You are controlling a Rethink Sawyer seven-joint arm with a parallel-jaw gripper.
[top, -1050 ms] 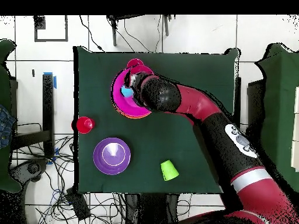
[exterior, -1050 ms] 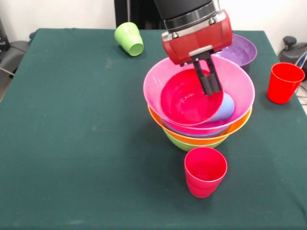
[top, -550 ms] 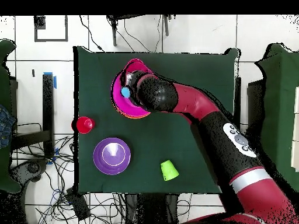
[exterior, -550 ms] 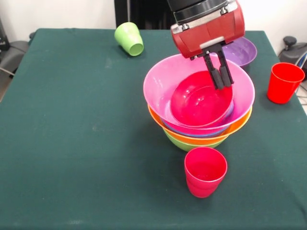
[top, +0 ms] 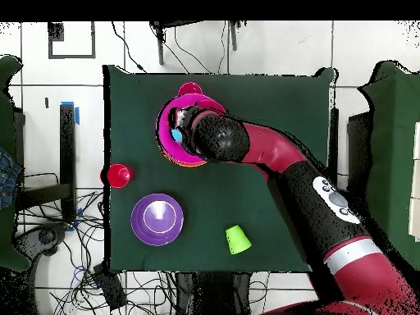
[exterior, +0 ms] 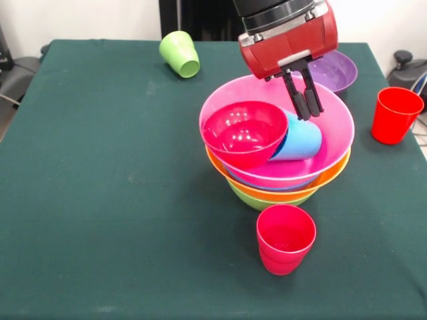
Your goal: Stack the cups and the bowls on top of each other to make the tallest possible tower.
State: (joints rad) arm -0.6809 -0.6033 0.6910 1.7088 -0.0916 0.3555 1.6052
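The tower stands mid-table: a lime green bowl (exterior: pixel 257 199) at the bottom, then orange (exterior: pixel 331 176) and blue rims, and the wide pink bowl (exterior: pixel 230 93) (top: pixel 166 148) on top. Inside the pink bowl the small red bowl (exterior: pixel 244 133) sits tilted, leaning on a sky blue cup (exterior: pixel 300 141) (top: pixel 176 136) that lies on its side. My gripper (exterior: pixel 304 107) hangs just above the blue cup, shut with nothing in it, beside the red bowl's right rim. One red cup (exterior: pixel 285 239) (top: pixel 189 88) stands upright in front of the tower.
Another red cup (exterior: pixel 395 115) (top: pixel 117 175) stands at the right edge in the front view. A purple bowl (exterior: pixel 340 71) (top: pixel 157 219) sits behind the tower. A lime green cup (exterior: pixel 180 55) (top: pixel 238 239) lies on its side at the back of the table.
The red bowl has left my gripper and tipped to the left inside the pink bowl, uncovering the blue cup. My gripper has stayed almost still over the last half second.
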